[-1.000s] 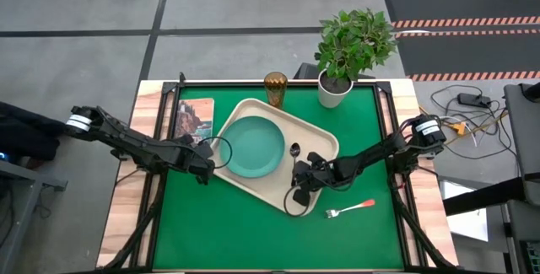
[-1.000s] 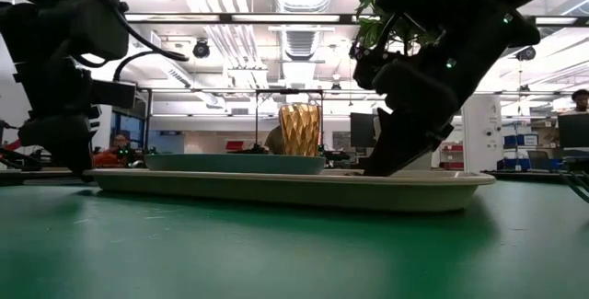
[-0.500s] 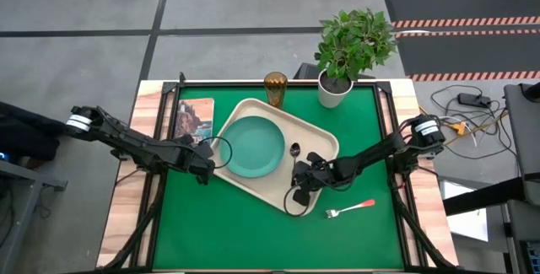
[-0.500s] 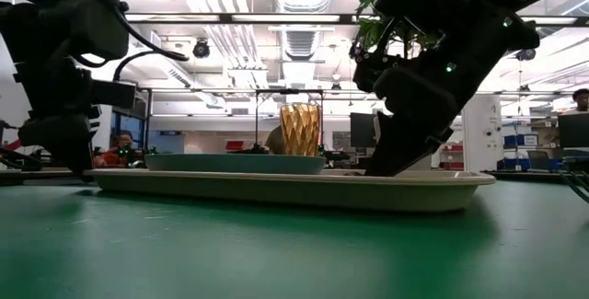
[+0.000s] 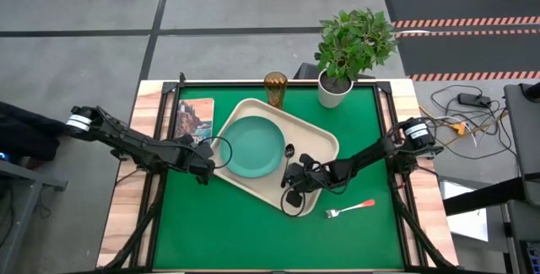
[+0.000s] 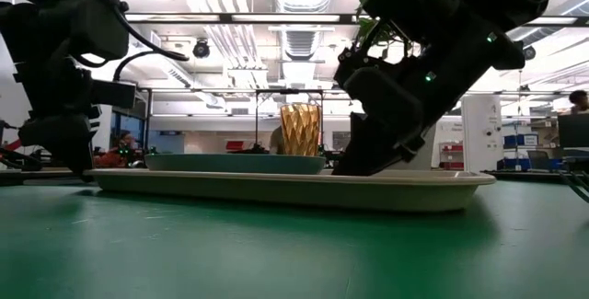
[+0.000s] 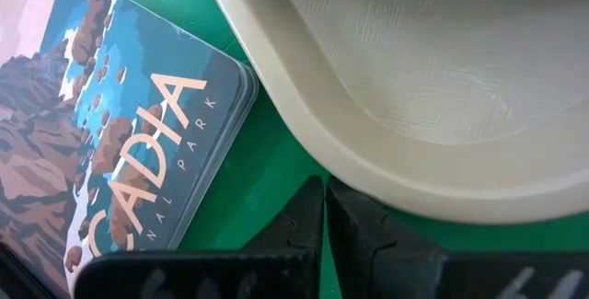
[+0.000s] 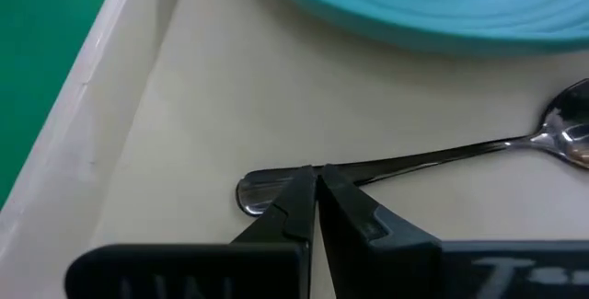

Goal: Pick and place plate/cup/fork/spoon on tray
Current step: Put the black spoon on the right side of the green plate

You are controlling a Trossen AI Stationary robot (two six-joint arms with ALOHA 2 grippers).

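The cream tray [image 5: 321, 143] lies slantwise on the green table with the teal plate [image 5: 253, 145] on it. The dark spoon [image 5: 289, 152] lies on the tray to the right of the plate. My right gripper [image 5: 288, 174] is over the tray, shut, with its fingertips over the spoon's handle; it also shows in the low view [image 6: 354, 163]. The red-handled fork [image 5: 350, 208] lies on the table right of the tray. The amber cup [image 5: 275, 87] stands on the table beyond the tray's far edge. My left gripper [image 5: 206, 171] is shut beside the tray's near-left rim [image 7: 368, 166]. My right gripper's shut fingertips rest on the spoon's handle near its free end [image 8: 267, 190], with nothing between them. The fingers slant down from the table's right and lie across the handle. The spoon lies about level on the tray floor, its bowl [image 8: 571, 133] toward the far side. My left gripper's shut fingertips [image 7: 308, 216] stand right at the tray's rim; I cannot tell whether they touch it.
A picture-covered book [image 5: 193, 120] lies left of the tray, close to my left gripper. A potted plant in a white pot [image 5: 336, 88] stands at the far edge, right of the cup. Bare green cloth lies along the near side of the table [image 5: 253, 240].
My right gripper has gone a little toward the table's left edge, toward the plate, still shut, pushing the spoon without gripping it. The spoon has slid with it along the tray floor, closer to the plate.
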